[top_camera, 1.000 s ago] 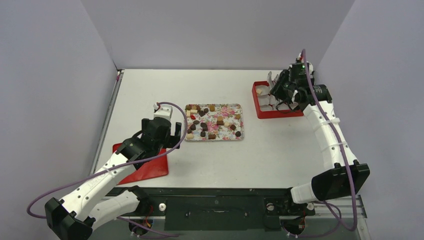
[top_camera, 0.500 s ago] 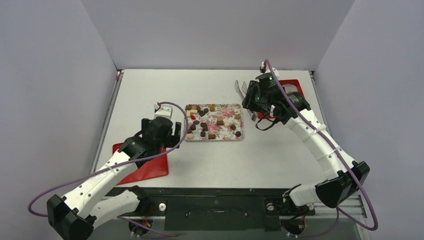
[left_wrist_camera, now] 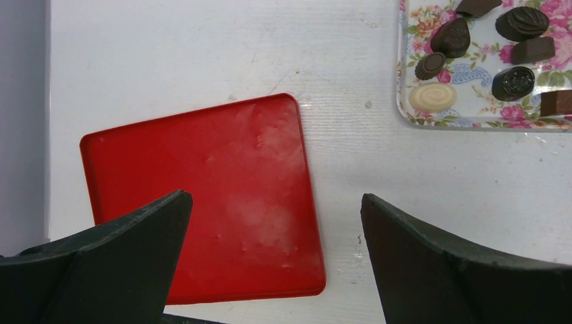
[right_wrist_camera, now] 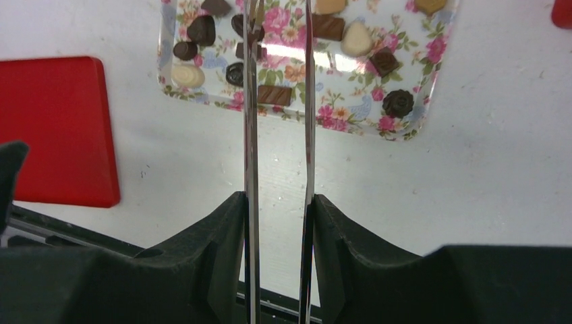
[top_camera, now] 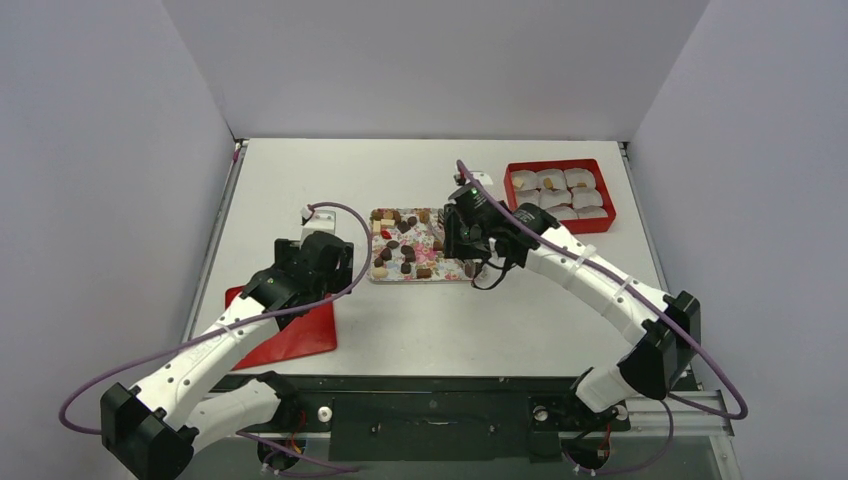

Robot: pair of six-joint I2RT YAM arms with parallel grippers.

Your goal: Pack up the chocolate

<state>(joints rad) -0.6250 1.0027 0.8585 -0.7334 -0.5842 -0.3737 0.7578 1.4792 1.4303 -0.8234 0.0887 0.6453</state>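
As the right end effector (right_wrist_camera: pixel 276 209) clamps tongs (right_wrist_camera: pixel 251 101) over the chocolate (right_wrist_camera: pixel 273 95), left end effector (left_wrist_camera: pixel 274 197) wide open, empty

Left arm (top_camera: pixel 215 335), right arm (top_camera: pixel 600 280) wearing white shells, black joints. Purple cable (top_camera: pixel 366 235) trailing along each. Green light (top_camera: pixel 472 193) glowing at right wrist. Left gripper (left_wrist_camera: pixel 274 202) fingers (left_wrist_camera: pixel 121 263) showing black.

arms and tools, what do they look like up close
Both the left arm and right arm have white links with black joints and bases, each trailed by a purple cable. A green light glows on the right wrist. The left tool and right tool have matte black wedge-shaped fingers.
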